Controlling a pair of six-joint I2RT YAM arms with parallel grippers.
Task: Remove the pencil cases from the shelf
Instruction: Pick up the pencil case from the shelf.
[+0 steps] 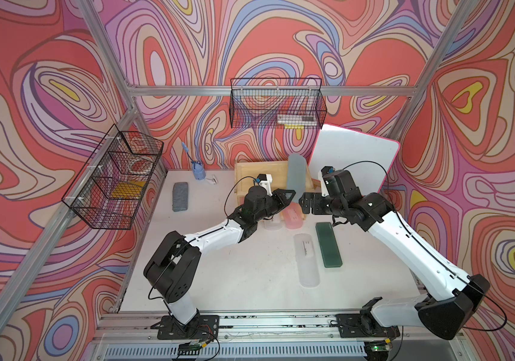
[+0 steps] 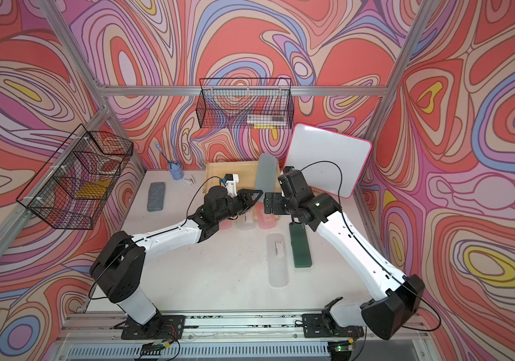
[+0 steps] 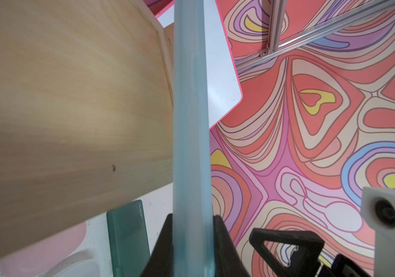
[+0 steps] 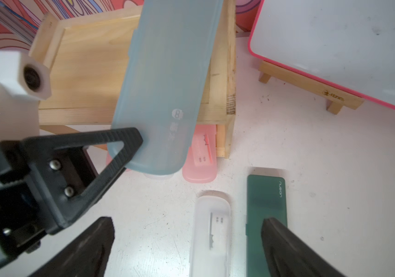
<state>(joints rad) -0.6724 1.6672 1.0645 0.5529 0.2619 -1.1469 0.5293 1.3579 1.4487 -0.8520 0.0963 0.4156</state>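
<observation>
A teal pencil case (image 1: 296, 173) (image 4: 167, 84) is held tilted above the top of the wooden shelf (image 1: 250, 175) (image 4: 91, 72), its near end hanging past the front rim. My left gripper (image 1: 290, 195) (image 3: 192, 217) is shut on that near end. My right gripper (image 1: 306, 203) (image 4: 186, 221) hovers open just right of it, holding nothing. A pink case (image 1: 293, 215) and a frosted clear case (image 1: 272, 223) poke out from the lower tier. On the table lie another clear case (image 1: 306, 259) and a dark green case (image 1: 328, 243).
A pink-framed whiteboard easel (image 1: 353, 159) stands right of the shelf. Black wire baskets hang on the back wall (image 1: 276, 104) and left wall (image 1: 115, 178). A grey felt block (image 1: 180, 192) and a blue cup (image 1: 199, 173) sit at the table's back left.
</observation>
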